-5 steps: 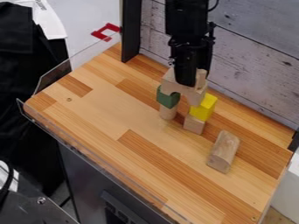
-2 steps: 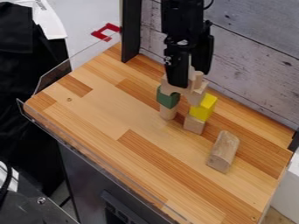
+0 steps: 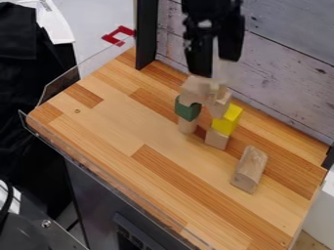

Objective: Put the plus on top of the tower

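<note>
The claw (image 3: 215, 67) is positioned above the arch (image 3: 193, 93), fingers apart, gripping nothing; the plus (image 3: 214, 89) rests atop the arch.

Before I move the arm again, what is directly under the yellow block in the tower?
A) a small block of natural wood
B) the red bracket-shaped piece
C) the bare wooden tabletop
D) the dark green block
A: the yellow block sits on a small block of natural wood, which in turn stands on the wooden tabletop.
</note>
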Tool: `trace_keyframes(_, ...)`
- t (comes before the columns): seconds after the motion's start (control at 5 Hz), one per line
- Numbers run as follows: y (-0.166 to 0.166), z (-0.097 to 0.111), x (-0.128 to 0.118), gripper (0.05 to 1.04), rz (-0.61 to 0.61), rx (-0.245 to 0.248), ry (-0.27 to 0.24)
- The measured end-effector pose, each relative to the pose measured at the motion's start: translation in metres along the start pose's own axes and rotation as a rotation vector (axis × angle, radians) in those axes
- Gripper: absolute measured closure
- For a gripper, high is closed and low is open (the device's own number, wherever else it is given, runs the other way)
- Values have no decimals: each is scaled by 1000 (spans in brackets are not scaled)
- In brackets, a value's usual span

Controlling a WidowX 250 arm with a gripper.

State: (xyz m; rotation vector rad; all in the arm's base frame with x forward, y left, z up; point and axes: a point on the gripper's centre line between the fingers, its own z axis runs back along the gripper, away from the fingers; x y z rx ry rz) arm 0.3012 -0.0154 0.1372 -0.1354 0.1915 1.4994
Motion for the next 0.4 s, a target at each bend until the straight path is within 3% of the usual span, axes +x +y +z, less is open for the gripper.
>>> trace_keyframes(0.2, 16, 27, 6, 84, -32, -51, -39)
trace_keyframes(0.4, 50, 30, 19, 84, -13, -48, -73)
